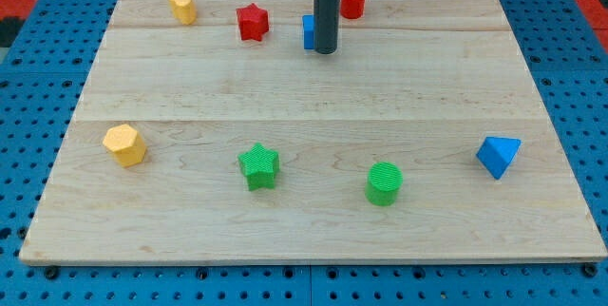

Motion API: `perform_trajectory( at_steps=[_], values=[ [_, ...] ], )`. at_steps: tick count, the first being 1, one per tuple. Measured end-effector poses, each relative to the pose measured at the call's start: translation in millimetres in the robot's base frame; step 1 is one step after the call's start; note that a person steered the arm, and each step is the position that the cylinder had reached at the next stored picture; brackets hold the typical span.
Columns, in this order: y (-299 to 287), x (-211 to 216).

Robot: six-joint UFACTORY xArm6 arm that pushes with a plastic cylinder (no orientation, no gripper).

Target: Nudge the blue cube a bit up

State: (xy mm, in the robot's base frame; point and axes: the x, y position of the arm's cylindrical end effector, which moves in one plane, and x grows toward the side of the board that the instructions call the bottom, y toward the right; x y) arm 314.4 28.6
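The blue cube (309, 32) sits near the view's top edge of the wooden worktop (313, 97), a little left of centre line, and only a narrow strip of it shows — the dark rod stands right in front of it and hides the rest. My tip (326, 51) rests at the cube's lower right side, touching it or very nearly so; which one I cannot tell from this angle. The arm carries no pincer, only this rod, so there is nothing to call open or closed.

To the view's left of the cube lies a red star (253, 22), near but apart, and farther left a yellow block (182, 7). Just to the rod's right stands a red cylinder (352, 2).

The lower half of the worktop holds four more pieces, well apart from the tip — a yellow hexagonal block (124, 144) at the left, a green star (258, 165), a green cylinder (384, 183), and a blue triangular block (498, 156) at the right.
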Motion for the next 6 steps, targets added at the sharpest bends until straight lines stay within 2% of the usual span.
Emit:
perform_trajectory(
  at_steps=[2, 3, 5, 6],
  values=[
    [11, 2],
    [-6, 0],
    [-3, -38],
    [-3, -36]
  ],
)
